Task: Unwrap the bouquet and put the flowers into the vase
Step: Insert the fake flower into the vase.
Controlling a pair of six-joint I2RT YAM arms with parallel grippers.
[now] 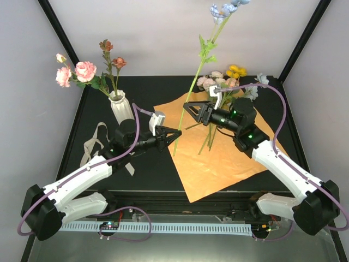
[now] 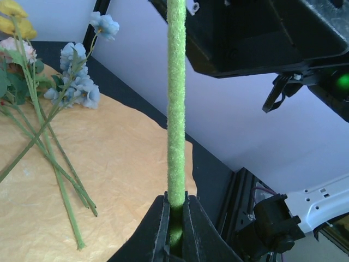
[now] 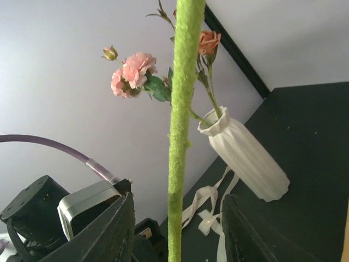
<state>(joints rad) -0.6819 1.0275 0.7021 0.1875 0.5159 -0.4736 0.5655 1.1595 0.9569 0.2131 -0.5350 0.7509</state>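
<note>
The blue-flowered stem [image 1: 203, 60] is held tilted above the counter [image 1: 147, 169], between the vase [image 1: 120, 107] and the opened orange paper [image 1: 218, 158]. It is clamped near its lower end by the left end effector [image 1: 172, 138], whose jaws are closed tight on it, as is seen plainly in the left wrist view. The right end effector [image 1: 188, 113] is set around the same stem a little higher, but its jaws stand apart with a gap on each side, so nothing is gripped by it. The vase stands at the back left of the counter with pink and rust-coloured blooms already in it. The other flowers [image 1: 226, 82] lie on the paper at the right. A cream ribbon [image 1: 92, 143] lies beside the vase's foot.

Several faults can be expected from here. The stem is long and top-heavy and is held at one low point only, so it may be pivoted or slid in the closed jaws when it is swung toward the vase. If the left arm is moved before the right fingers are drawn clear, the stem may be caught on them and bent or pulled loose. Only a short length of stem shows below the grip, so the vase's rim may be struck before the stem is seated. The neck is narrow and already occupied, so the slim vase could be tipped by a misaimed end.
</note>
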